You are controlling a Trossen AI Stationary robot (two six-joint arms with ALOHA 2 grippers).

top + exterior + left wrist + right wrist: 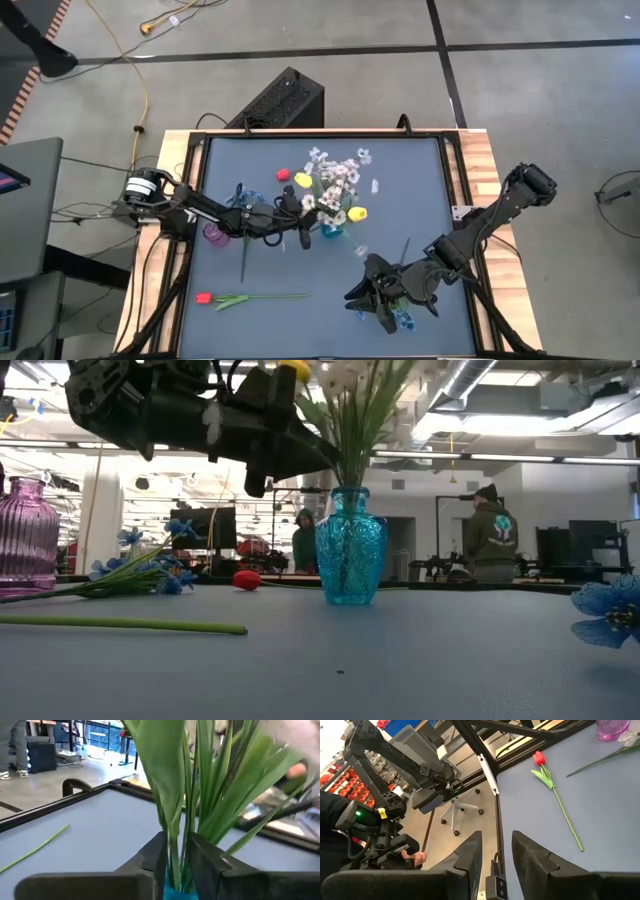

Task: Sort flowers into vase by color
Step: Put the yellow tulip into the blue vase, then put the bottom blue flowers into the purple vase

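Note:
A teal glass vase (350, 550) stands mid-table with white blossom sprays (335, 180), yellow tulips (357, 213) and green stems in it. My left gripper (176, 837) reaches level to the vase's mouth from the table's left. It is slightly open, with one green stem (174, 862) between its fingers. My right gripper (496, 835) hangs open over the near right part of the table, nothing between its fingers. Under that arm a blue flower (402, 319) lies on the table. A red tulip (205, 297) lies flat near the front left. My left gripper has a finger on each side of the green stem (174, 862), just above the vase's mouth, coming level from the table's left. I cannot tell whether either finger touches the stem. The stem stands upright in the vase.
A pink ribbed vase (25, 535) stands at the left, with blue blossom sprays (140, 570) lying beside it. A loose red tulip head (283, 175) lies behind the teal vase. People stand in the room beyond the table.

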